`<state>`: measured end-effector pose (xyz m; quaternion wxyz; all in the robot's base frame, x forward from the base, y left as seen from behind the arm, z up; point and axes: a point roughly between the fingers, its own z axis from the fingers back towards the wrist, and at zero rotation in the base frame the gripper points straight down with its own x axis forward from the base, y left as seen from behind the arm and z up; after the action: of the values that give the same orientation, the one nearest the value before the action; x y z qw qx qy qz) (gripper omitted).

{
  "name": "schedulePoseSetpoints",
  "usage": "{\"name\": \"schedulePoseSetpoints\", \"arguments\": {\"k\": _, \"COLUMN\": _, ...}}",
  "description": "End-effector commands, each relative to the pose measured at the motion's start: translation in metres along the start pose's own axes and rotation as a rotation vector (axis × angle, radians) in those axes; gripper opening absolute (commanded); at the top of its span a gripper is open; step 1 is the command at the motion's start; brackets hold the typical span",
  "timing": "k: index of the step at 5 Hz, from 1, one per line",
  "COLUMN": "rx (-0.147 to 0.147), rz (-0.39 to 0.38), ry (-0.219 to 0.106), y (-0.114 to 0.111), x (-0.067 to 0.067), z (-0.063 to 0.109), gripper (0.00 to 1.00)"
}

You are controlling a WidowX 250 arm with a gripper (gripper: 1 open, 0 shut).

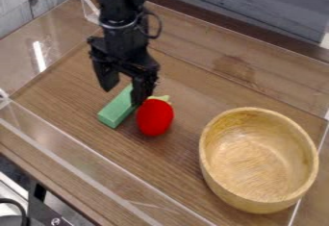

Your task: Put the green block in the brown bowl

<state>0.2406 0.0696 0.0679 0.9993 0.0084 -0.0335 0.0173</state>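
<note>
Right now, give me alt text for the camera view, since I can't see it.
A robot arm's open claw hovers around the far end of a green block on a wooden table. A red strawberry-like toy lies beside the block, and a large brown bowl sits apart toward the right.

The open gripper (125, 81) hovers around the green block (119, 109).

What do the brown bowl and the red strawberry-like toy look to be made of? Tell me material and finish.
Brown bowl: seems to be wood, smooth with a slight sheen, going by its tan color; a plastic look-alike can't be ruled out.
Red toy: probably fabric, soft and matte, judging by its even red color.
</note>
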Motion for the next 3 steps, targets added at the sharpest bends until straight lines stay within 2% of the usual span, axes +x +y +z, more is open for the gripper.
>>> {"name": "schedulePoseSetpoints", "arguments": {"k": 1, "rx": -0.002, "rz": 0.043, "ry": -0.076, "y": 0.011, "x": 0.004, "z": -0.001, "gripper": 1.00}}
{"name": "schedulePoseSetpoints", "arguments": {"k": 3, "rx": -0.012, "rz": 0.064, "ry": -0.098, "y": 0.017, "x": 0.013, "z": -0.019, "gripper": 1.00}}
